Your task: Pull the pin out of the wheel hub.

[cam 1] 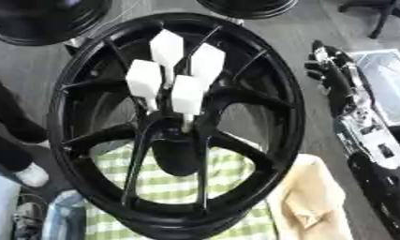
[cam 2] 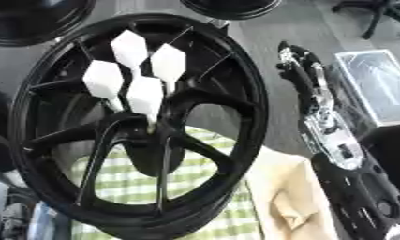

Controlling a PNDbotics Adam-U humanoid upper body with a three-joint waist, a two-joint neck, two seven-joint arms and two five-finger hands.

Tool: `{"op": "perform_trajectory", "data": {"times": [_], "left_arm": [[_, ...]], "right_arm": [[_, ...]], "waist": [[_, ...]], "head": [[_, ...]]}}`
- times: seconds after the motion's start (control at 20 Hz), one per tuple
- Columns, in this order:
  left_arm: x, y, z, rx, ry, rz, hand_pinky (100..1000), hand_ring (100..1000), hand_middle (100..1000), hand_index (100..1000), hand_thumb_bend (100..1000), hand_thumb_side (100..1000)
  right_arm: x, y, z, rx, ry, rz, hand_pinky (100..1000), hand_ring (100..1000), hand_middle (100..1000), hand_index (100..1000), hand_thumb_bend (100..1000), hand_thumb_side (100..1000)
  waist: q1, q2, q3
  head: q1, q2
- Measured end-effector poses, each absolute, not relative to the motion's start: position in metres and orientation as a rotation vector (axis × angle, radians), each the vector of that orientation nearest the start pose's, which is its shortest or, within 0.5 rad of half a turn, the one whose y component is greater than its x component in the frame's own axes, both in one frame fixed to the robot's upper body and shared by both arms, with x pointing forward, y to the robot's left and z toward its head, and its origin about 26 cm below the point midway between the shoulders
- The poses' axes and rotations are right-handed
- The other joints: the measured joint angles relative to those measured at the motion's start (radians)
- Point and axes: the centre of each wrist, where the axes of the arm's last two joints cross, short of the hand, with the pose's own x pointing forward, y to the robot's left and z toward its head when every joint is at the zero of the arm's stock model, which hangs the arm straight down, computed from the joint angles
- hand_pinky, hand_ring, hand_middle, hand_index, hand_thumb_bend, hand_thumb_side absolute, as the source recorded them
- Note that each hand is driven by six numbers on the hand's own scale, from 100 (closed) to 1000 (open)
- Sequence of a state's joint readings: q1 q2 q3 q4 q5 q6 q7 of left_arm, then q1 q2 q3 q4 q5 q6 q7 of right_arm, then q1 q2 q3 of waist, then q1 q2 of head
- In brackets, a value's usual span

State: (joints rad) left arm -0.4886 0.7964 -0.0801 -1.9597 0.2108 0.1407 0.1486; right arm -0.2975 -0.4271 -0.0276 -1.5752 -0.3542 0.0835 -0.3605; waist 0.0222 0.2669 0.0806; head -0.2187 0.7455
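Observation:
A big black spoked wheel (cam 1: 260, 89) fills the middle, tilted toward me. Several white pins with hexagonal heads (cam 1: 166, 47) stand out of its hub (cam 1: 176, 140), clustered above the centre. My right hand (cam 2: 305, 77) hangs to the right of the rim, apart from it, its black fingers bent and pointing up and to the left. It holds nothing. The left hand shows in neither view.
A green and white checked cloth (cam 1: 174, 185) lies under the wheel, with a tan cloth (cam 1: 305, 197) to its right. Other black wheels (cam 1: 39, 18) sit at the top left and top middle. A clear tray (cam 2: 379, 84) stands at the right. Dark trouser legs (cam 1: 10, 126) and a white shoe are at the left edge.

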Motion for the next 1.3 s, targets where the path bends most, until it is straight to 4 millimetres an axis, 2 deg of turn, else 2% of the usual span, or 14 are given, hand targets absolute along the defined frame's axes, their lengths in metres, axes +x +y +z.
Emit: {"op": "perform_trajectory", "data": {"times": [0.1,0.25,0.4,0.65,0.95,1.3], "left_arm": [[0.301,0.284,0.310,0.411,-2.190,-0.781,799,781,746,835,397,670],[0.296,0.273,0.332,0.421,-2.096,-1.044,802,781,750,842,380,698],[0.294,0.261,0.343,0.394,-1.968,-1.258,806,786,764,860,374,743],[0.292,0.237,0.351,0.342,-1.711,-1.577,814,793,779,883,364,804],[0.292,0.213,0.352,0.340,-1.479,-1.770,818,785,784,887,385,801],[0.290,0.185,0.349,0.359,-1.399,-1.860,828,790,793,892,431,746]], "right_arm": [[0.345,-0.325,0.115,-0.262,-1.777,-0.205,786,719,663,800,221,536],[0.344,-0.326,0.113,-0.266,-1.769,-0.198,785,719,663,800,219,538],[0.344,-0.326,0.113,-0.267,-1.766,-0.185,786,719,663,800,216,540],[0.344,-0.326,0.112,-0.266,-1.759,-0.173,786,719,663,800,214,543],[0.344,-0.326,0.111,-0.265,-1.754,-0.166,786,718,662,800,210,547],[0.343,-0.326,0.109,-0.265,-1.743,-0.158,786,719,663,800,207,549]], "waist": [[0.003,-0.001,-0.004],[0.007,-0.004,-0.008],[0.008,-0.005,-0.014],[0.012,-0.006,-0.019],[0.017,-0.012,-0.019],[0.019,-0.013,-0.017]], "head": [[0.002,0.002],[0.005,0.009],[0.007,0.009],[0.014,0.013],[0.018,0.018],[0.025,0.018]]}}
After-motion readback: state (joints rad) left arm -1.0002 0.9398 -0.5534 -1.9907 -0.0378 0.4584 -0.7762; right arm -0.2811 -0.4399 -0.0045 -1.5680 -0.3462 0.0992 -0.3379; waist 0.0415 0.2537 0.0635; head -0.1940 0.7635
